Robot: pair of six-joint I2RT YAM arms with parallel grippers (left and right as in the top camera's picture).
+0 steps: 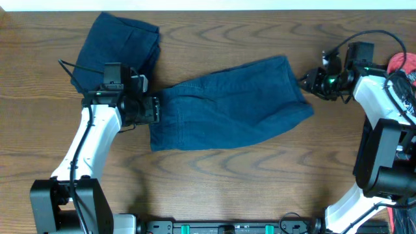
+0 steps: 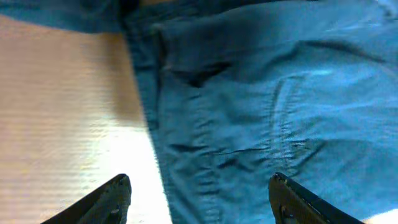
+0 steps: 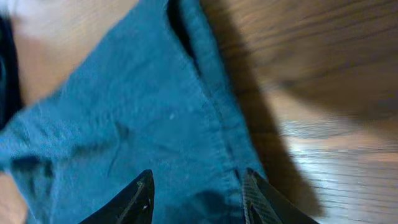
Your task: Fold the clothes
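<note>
Across the middle of the overhead view your shorts (image 1: pixel 227 104) lie flat on the tabletop (image 1: pixel 260 188), with the long axis running left to right and tipped a little upward toward the right. Your left tool (image 1: pixel 155 108) sits at the left end. Its fingers are spread wide over the cloth's edge and nothing is pinched between them. Your right tool (image 1: pixel 307 82) sits at the opposite end, by the upper right corner. Its fingers are parted more narrowly, and the hem looks to lie loose beneath them rather than gripped. Each arm therefore has its own end, and neither is nearer the middle. A folded bundle (image 1: pixel 120 42) rests at upper left, behind your left tool; you cannot tell whether it touches the shorts. Judging from this, an end-over-end fold would travel along that long axis, so whichever tool closes on its end must carry it toward the other.
</note>
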